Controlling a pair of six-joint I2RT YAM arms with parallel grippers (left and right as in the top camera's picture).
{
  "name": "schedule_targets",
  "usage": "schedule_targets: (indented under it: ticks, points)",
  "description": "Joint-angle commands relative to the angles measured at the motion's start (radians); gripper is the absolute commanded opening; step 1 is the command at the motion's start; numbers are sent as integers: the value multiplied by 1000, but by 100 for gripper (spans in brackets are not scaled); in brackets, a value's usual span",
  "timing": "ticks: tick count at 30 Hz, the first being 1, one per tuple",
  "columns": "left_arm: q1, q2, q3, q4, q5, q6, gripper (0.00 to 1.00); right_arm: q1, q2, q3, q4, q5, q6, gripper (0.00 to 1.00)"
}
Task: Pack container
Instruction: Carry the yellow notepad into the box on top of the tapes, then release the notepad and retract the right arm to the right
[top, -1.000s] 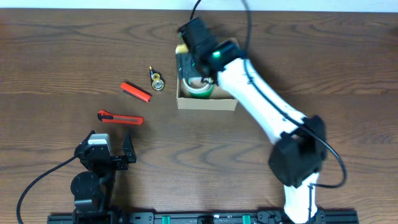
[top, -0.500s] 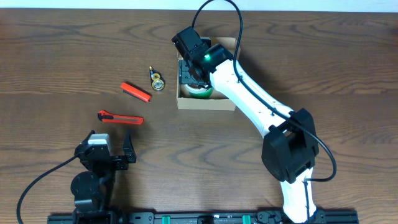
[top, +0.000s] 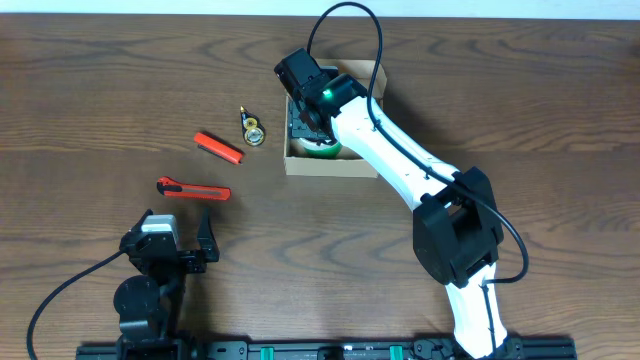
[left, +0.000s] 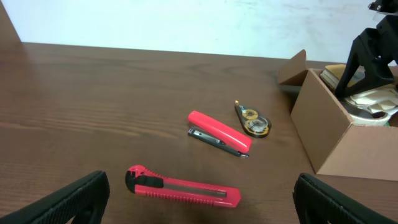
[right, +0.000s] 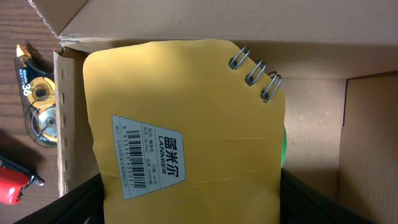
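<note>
The container (top: 335, 166) is an open brown cardboard box at the table's far middle; it also appears in the left wrist view (left: 336, 140). My right gripper (top: 303, 118) reaches down into it and is open around a yellow spiral notebook (right: 186, 124), a black finger against each side edge. The notebook, with a barcode label, stands inside the container walls (right: 186, 18). A green tape roll (top: 326, 148) lies in the box beneath it. My left gripper (top: 196, 246) rests open near the front left, holding nothing.
A red utility knife (top: 193, 189) lies just ahead of the left gripper (left: 200, 211). A red stapler (top: 218, 147) and a small correction tape dispenser (top: 251, 128) lie left of the box. The box flap (right: 53, 12) stands open at its far left.
The right arm has lowered into the box, keeping the notebook between its fingers. The left arm has not moved.
</note>
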Motion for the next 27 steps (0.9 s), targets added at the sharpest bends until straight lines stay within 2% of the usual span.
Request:
schedule_targets:
  ticks: [1,7,17,23,27]
  points:
    - [4,-6,-28,-5,-7,7,95,-3,6,4,13,40,3,74]
    - [4,-6,-28,-5,-7,7,95,-3,6,4,14,40,-10,91]
    - [4,-6,-28,-5,-7,7,95,-5,-27,6,-3,13,-13,94]
    - [4,-6,-28,-5,-7,7,95,-13,-173,14,-55,13,-65,98]
    - [4,-6,-28,-5,-7,7,95,-37,-311,14,-169,6,-130,99]
